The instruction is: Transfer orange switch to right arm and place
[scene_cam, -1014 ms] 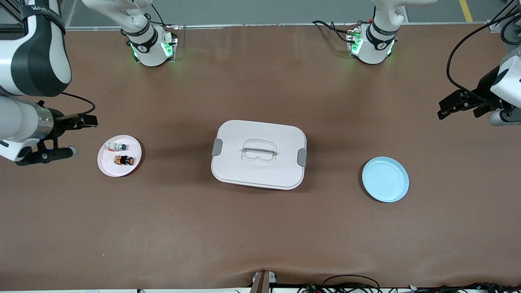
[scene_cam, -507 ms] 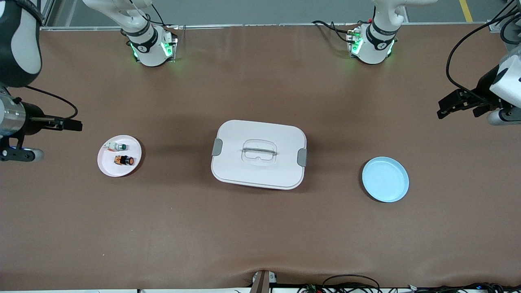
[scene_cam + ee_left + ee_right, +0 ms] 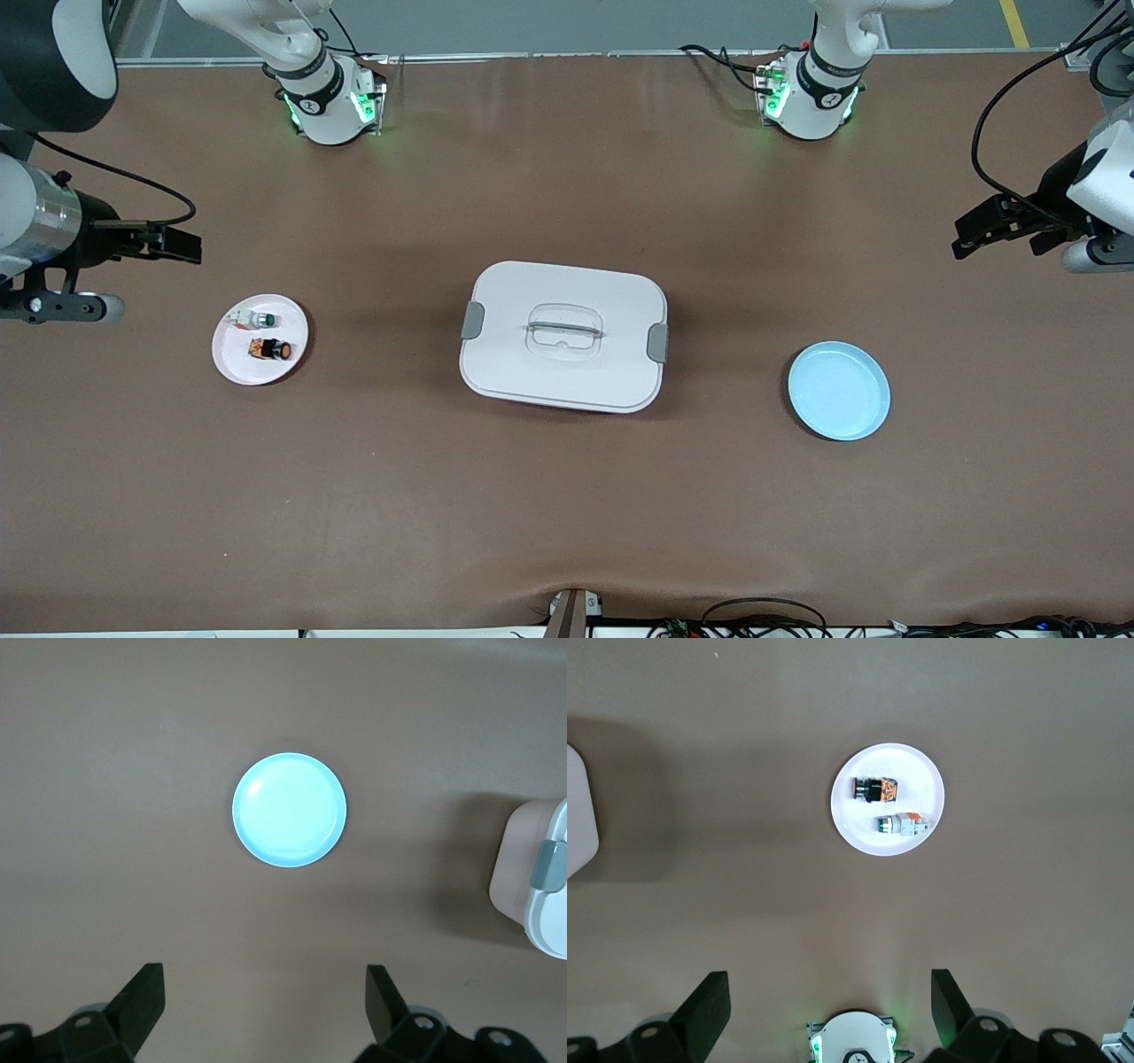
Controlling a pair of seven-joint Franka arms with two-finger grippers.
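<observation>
1. Switch placement: the orange switch (image 3: 271, 350) lies on its side on a white plate (image 3: 237, 365) toward the right arm's end of the desk (image 3: 567, 496); a white-bodied switch with a green cap (image 3: 254, 319) lies just beside it on the same plate, farther from the front camera.
2. The right gripper (image 3: 177, 244) hangs in the air above bare desk near the plate, apart from it, jaws spread wide and holding nothing; its wrist view looks down on the plate and both switches (image 3: 876, 790).
3. The left gripper (image 3: 979, 232) waits above the desk at the left arm's end, jaws also wide and holding nothing.
4. A light blue plate (image 3: 839, 391) sits toward the left arm's end, bare on top.
5. A white lidded box (image 3: 563, 335) with grey side clasps stands mid-desk, between the two plates.
</observation>
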